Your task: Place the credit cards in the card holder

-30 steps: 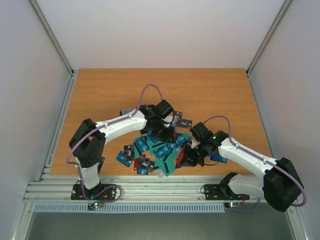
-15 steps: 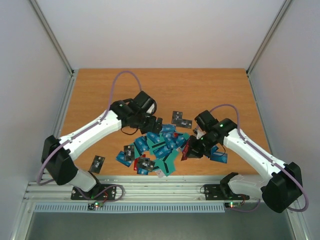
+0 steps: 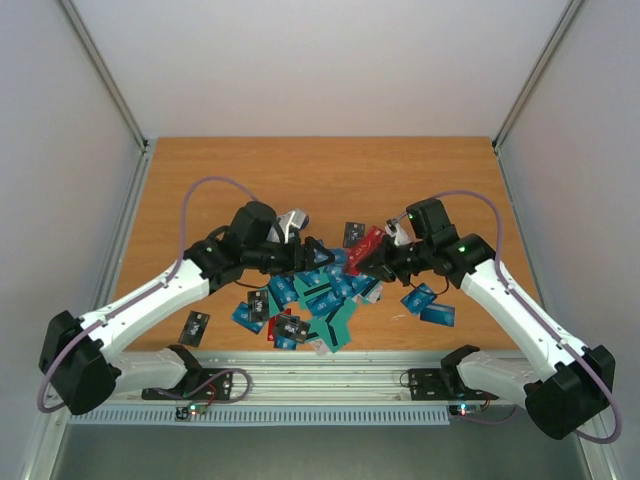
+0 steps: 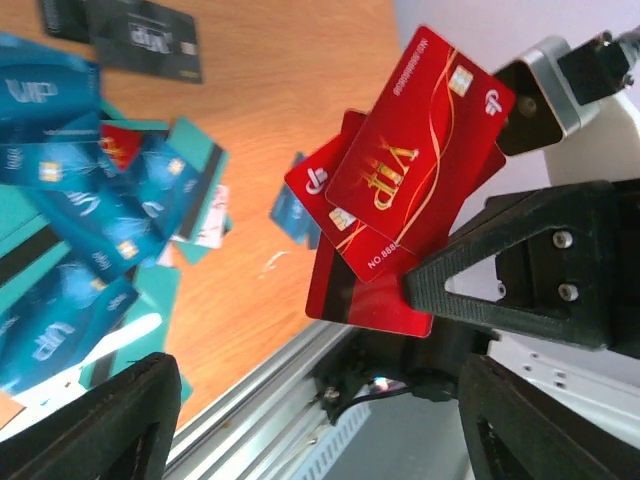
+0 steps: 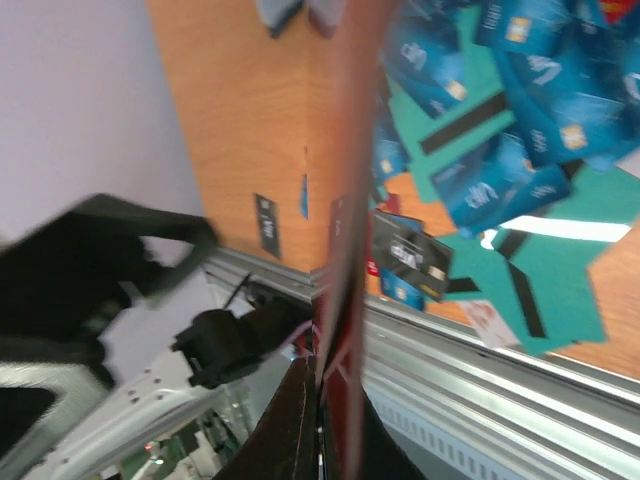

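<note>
Three red credit cards (image 3: 368,243) are held above the table by my right gripper (image 3: 384,260), which is shut on them. They show edge-on in the right wrist view (image 5: 350,200), between that gripper's (image 5: 335,400) fingers. My left gripper (image 3: 312,252) faces them from the left, open and holding nothing. Its wrist view shows the red cards (image 4: 410,180) fanned out just ahead of the left gripper (image 4: 320,420). A pile of blue, teal and black credit cards (image 3: 310,295) lies below both grippers. The card holder is partly hidden.
A black card (image 3: 195,325) lies alone near the front left edge. Another black card (image 3: 353,235) sits behind the pile. Two blue cards (image 3: 428,306) lie under the right arm. Metal rails (image 3: 320,375) run along the table's near edge.
My right gripper has lifted the red cards up from the pile's right side and carried them back. The left arm has risen and its gripper has opened.
</note>
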